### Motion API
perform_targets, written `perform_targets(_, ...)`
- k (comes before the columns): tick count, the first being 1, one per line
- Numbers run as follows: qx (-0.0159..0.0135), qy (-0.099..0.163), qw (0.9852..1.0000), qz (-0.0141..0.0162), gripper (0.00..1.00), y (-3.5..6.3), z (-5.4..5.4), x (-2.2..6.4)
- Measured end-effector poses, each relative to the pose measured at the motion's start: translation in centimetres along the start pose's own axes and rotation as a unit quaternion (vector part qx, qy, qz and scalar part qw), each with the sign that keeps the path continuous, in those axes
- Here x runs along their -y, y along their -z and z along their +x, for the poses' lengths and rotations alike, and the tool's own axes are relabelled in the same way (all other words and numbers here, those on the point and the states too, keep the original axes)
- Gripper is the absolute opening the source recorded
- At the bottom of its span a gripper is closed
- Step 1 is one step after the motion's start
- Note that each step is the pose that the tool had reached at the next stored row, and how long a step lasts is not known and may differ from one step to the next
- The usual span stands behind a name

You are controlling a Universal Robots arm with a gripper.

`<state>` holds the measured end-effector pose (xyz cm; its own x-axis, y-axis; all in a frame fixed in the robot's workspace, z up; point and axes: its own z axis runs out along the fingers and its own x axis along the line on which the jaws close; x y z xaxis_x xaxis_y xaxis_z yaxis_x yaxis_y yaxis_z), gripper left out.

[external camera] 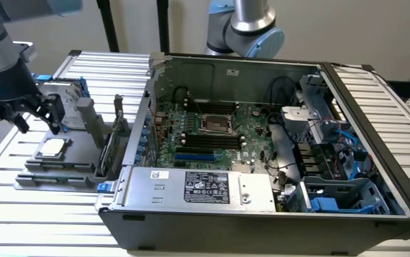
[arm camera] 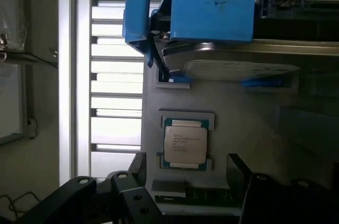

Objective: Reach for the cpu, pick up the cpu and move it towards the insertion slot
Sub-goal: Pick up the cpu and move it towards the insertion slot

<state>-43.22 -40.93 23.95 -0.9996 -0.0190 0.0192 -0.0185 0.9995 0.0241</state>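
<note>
The cpu (external camera: 53, 147) (arm camera: 185, 144) lies flat in a grey holder (external camera: 62, 160) on the slatted table, at the exterior view's left, silvery top face up. My gripper (external camera: 37, 126) hangs above and slightly behind it, open, with nothing between its black fingers (arm camera: 139, 167); in the wrist view the chip sits just beyond the fingertips. The insertion slot (external camera: 215, 123), a shiny metal frame around a dark centre, sits on the motherboard inside the open computer case (external camera: 262, 214), well to the exterior view's right of the chip.
An upright silver hard drive with blue rails (external camera: 66, 101) (arm camera: 212, 12) stands just behind the holder, close to my gripper. Upright grey and black parts (external camera: 108, 139) stand between the holder and the case wall. A second robot arm (external camera: 244, 27) rises behind the case.
</note>
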Motion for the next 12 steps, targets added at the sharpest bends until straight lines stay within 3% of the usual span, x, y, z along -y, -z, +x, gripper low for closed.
perform_targets(12, 0.0002, -0.007, 1.0000, -0.0001, 0.71, -2.18, 0.0, 0.23)
